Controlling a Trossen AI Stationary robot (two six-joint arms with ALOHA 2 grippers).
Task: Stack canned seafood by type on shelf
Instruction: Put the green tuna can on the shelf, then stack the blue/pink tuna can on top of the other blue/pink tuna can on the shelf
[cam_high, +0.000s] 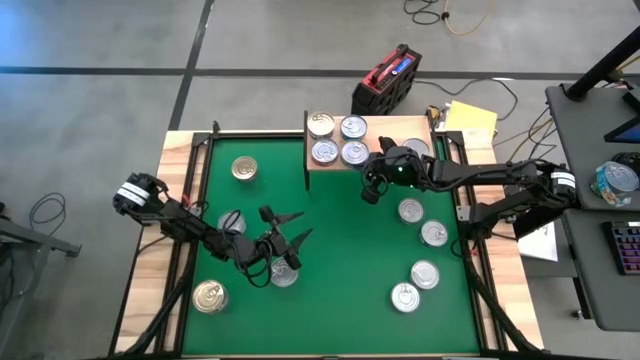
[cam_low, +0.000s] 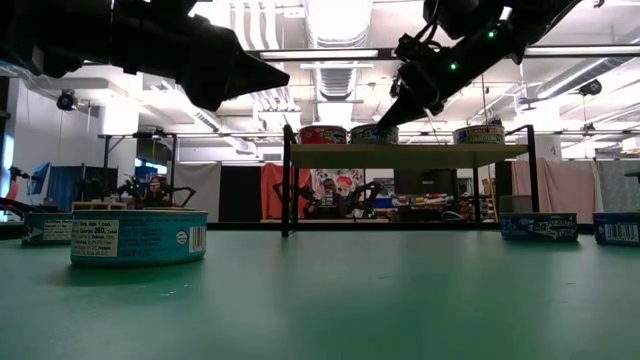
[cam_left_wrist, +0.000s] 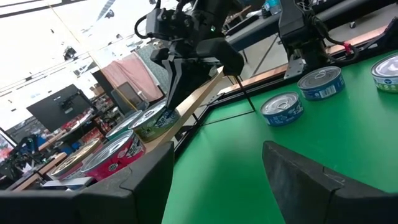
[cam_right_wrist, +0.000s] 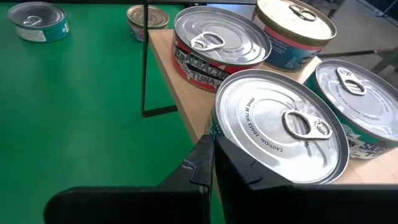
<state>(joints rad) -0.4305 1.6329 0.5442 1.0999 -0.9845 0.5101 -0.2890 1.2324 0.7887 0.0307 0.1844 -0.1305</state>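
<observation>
Hovering closed, right hand (cam_high: 370, 190) seemingly just beside shelf's (cam_high: 318, 172) front can (cam_right_wrist: 283, 124).

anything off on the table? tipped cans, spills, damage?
Nothing stands out. Five cans sit upright on the shelf, none stacked yet; the loose cans on the green mat also sit flat. No spills or dents visible. Left gripper is open, right gripper shut by the shelf.

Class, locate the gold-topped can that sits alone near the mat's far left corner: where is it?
In the high view the gold-topped can sits on the green mat, left of the shelf and beyond the left pincer.
</observation>
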